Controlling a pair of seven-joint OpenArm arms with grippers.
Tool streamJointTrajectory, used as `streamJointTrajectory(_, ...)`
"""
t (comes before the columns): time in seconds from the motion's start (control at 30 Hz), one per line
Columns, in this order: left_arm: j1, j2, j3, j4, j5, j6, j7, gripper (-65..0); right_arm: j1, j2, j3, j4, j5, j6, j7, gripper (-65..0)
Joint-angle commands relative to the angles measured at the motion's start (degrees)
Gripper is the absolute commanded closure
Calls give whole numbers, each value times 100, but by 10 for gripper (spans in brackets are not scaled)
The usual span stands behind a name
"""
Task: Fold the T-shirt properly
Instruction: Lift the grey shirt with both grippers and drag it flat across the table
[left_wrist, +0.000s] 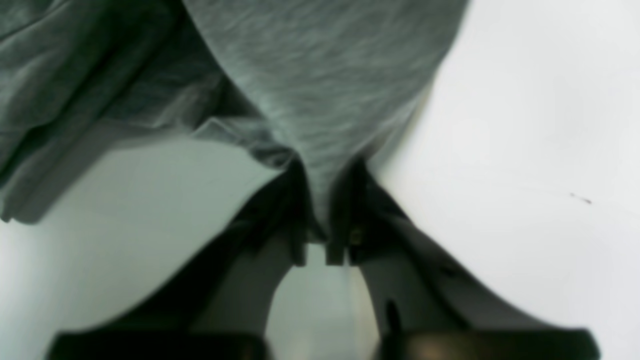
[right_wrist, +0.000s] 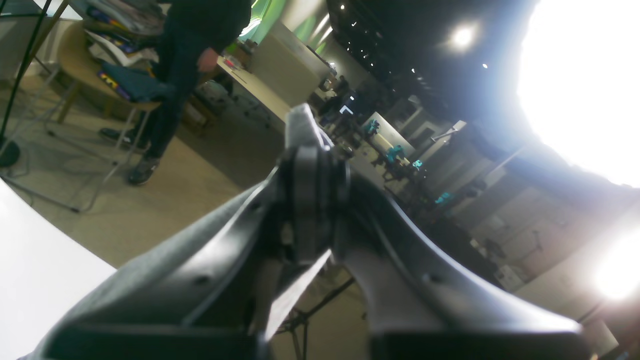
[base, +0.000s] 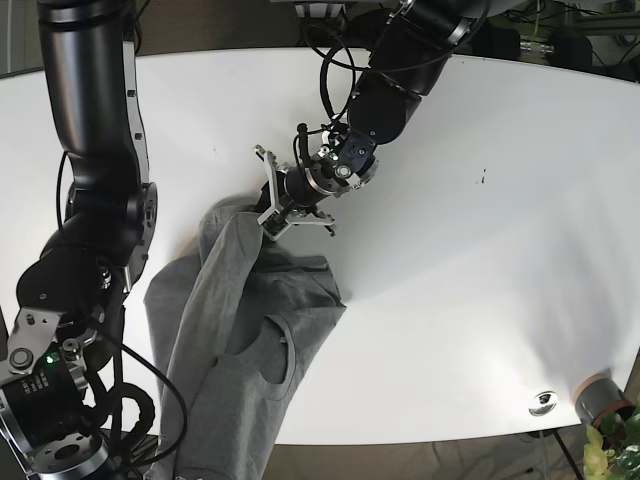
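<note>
Both tools (left_wrist: 322, 235) (right_wrist: 310, 165) clamped on T-shirt (base: 240, 340)

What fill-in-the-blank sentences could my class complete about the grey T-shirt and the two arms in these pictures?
1. The grey cotton T-shirt lies on a table whose colour is ____.
2. The left gripper has its fingers shut on the ____.
3. In the right wrist view, the right gripper pinches grey ____ while lifted off the table.
4. In the base view, part of the shirt hangs over the table's ____ edge.

Missing words: white; T-shirt; fabric; near
</note>
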Motion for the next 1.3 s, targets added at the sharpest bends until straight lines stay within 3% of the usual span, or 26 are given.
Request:
streamJointTrajectory(0.0, -57, -81, -320, 99, 31, -38, 224, 0, 46, 188, 29, 47, -19, -101, 156, -21)
streamJointTrajectory(0.2, -48, -108, -1657, 1039, 40, -73, 286, 0, -297, 188, 539, -181, -19, -119, 156, -21)
streamJointTrajectory(0.4, -145, -530, -2079, 2050, 40, -284, 857, 0, -279, 223, 961, -1043, -19, -136, 183, -21)
streamJointTrajectory(0.57, -523, -573, -2835, 2806, 40, -645, 1578, 0, -112, 426, 1058, -2203, -19, -611, 939, -21)
streamJointTrajectory(0.7, -1129, -802, -3424, 3167, 40, -970, 2246, 0, 248, 584, 1058, -3232, -19, -848, 1484, -21)
streamJointTrajectory(0.97, -2632, -1426, -3907, 3536, 40, -1199, 3257, 0, 1172, 742, 1075, -4225, 7, -884, 1677, -21)
streamJointTrajectory(1.27, -3573, -1989, -4004, 3808, 31, -1216, 4031, 0, 1066, 751, 1093, -3777, 16, -892, 1273, -21)
